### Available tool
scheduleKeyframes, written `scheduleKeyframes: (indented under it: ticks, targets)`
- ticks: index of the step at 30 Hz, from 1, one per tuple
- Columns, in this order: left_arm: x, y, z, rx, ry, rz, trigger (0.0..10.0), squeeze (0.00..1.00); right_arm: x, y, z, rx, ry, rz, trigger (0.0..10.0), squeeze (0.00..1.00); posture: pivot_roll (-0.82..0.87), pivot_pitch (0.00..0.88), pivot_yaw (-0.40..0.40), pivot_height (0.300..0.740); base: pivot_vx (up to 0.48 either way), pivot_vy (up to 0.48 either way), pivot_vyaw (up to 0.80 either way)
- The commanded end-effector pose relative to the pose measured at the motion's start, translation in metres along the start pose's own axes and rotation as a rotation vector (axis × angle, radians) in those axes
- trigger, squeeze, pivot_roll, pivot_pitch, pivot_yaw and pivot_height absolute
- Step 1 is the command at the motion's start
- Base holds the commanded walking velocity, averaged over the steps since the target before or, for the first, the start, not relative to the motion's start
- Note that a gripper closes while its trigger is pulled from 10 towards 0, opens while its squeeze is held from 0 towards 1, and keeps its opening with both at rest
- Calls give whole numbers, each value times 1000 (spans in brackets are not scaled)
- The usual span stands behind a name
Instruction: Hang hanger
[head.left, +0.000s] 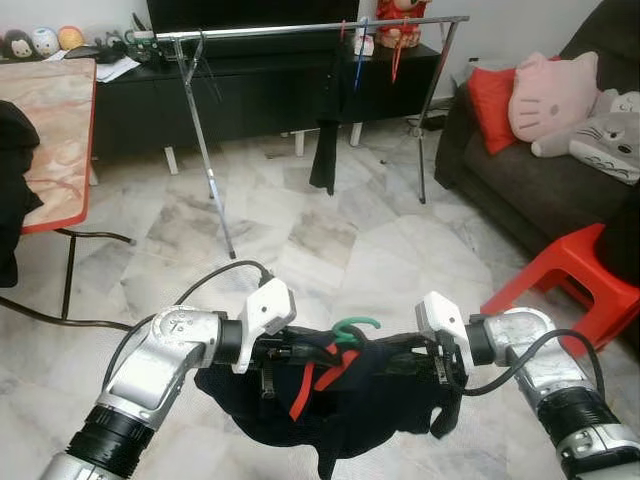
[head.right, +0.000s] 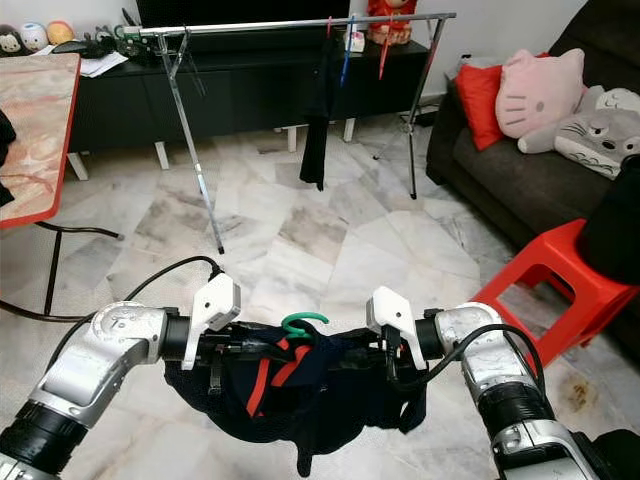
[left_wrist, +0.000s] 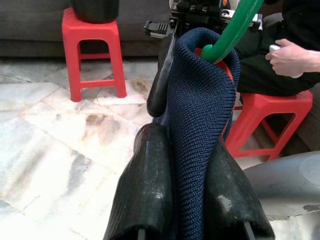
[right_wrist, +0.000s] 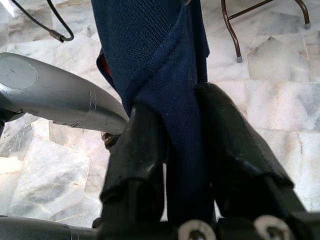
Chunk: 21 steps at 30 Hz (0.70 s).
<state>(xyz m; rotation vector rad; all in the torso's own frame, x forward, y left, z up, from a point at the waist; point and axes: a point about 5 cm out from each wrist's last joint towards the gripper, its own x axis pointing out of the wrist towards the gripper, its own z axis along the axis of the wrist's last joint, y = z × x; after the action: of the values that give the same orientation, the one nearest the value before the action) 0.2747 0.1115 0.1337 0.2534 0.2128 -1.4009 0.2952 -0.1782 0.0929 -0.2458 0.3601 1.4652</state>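
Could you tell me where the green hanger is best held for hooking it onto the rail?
Grip the hanger's shoulders through the navy garment, one tool per end from either side, as now. That leaves the green hook free and upright for the rail.

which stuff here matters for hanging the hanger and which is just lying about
Part of the job:
- green hanger
- dark blue garment on it
- left gripper, shut on the garment
- right gripper, shut on the garment
- clothes rack ahead

Just lying about:
- red stool
- sofa with soft toys
- table
- TV cabinet
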Motion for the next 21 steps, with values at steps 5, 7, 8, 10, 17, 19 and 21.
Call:
scheduleKeyframes:
  ticks: [5, 7, 8, 10, 17, 19, 21]
  targets:
    - [3, 5, 0, 38, 3, 61, 0, 0, -1, 0, 2, -7, -1, 15, 10000, 1000, -21, 0, -87, 740, 0, 0, 0]
    - [4, 6, -2, 37, 5, 72, 0, 0, -1, 0, 3, -7, -2, 15, 10000, 1000, -21, 0, -87, 740, 0, 0, 0]
    - [3, 7, -3, 35, 6, 85, 0, 0, -1, 0, 3, -8, -2, 17, 10000, 1000, -23, 0, -86, 740, 0, 0, 0]
    - [3, 9, -7, 30, 9, 112, 0, 0, -1, 0, 4, -11, -4, 19, 10000, 1000, -25, 0, -85, 740, 0, 0, 0]
    - [2, 14, -18, 16, 17, 184, 0, 0, -3, 0, 6, -18, -9, 21, 10000, 1000, -29, 0, -84, 740, 0, 0, 0]
    - [3, 13, -19, 19, 20, 175, 0, 0, -3, 1, 5, -16, -4, 22, 10000, 1000, -29, 0, -85, 740, 0, 0, 0]
    - [3, 11, -19, 20, 16, 158, 0, 0, -3, 2, 2, -16, 19, 26, 10000, 1000, -29, 0, -85, 740, 0, 0, 0]
